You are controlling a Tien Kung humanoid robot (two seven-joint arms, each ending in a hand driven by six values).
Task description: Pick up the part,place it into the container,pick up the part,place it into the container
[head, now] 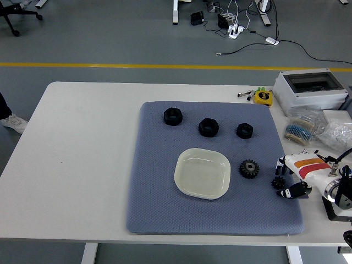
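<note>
A pale square dish [202,173] sits empty in the middle of the blue-grey mat [159,209]. To its right lies a black gear [249,168] with a metal hub. A smaller black gear [278,182] rests near the mat's right edge, and my right hand [287,177] is at it, its curled fingers on either side of it; I cannot tell if they grip it. Three black nuts lie along the back of the mat: one [172,116] at the left, one [208,127] in the middle, one [245,130] at the right. My left arm is out of the picture.
Off the mat's right side are a grey box with a clear lid [311,91], a yellow tape measure [263,97], and bags of small parts [301,132]. A person's shoe [10,122] shows at the far left edge.
</note>
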